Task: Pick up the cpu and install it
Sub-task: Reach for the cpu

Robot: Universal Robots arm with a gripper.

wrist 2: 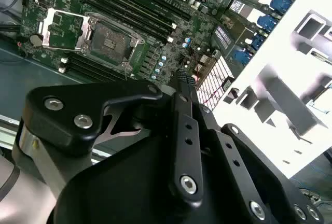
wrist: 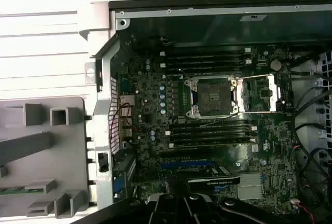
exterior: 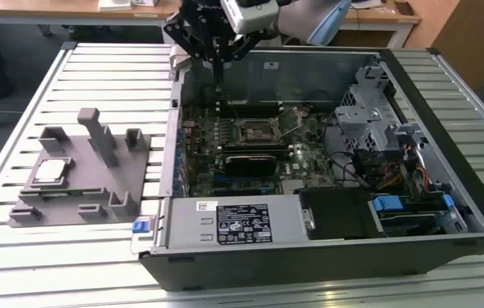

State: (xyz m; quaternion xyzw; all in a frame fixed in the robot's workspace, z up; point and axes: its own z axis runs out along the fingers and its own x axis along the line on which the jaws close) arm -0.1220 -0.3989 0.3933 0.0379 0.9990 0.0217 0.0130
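Grey plastic fixture point(exterior: 96, 170) sits on the slatted metal table point(exterior: 19, 77) at the exterior view's left, just beside the open computer case point(exterior: 310, 269). The cpu point(exterior: 51, 171) lies flat in a recess on the fixture's left part, pale silver top up, not yet picked up. It is square, so no real long axis; its edges run a little skewed to the table slats. Green memory stick point(exterior: 66, 192) lies close in front of it on the same fixture; touching or apart, cannot tell. Further right, the gripper point(exterior: 218, 78) hangs pointing down over the far-left corner of the case, above the motherboard point(exterior: 224, 147) and near the case wall. Jaws look pressed together into one thin tip with nothing between them; the second wrist view shows the same single tip over the board. Key relation: the cpu is well apart from the jaws, off toward the exterior view's left and nearer the camera, outside the case wall. Right of the gripper, the socket point(exterior: 254, 131) is empty with its retention frame swung open, plain in the first wrist view point(wrist: 213, 97), memory slots either side. Drive cage point(exterior: 370, 122) is farthest right. Judged: task barely begun, nothing installed.
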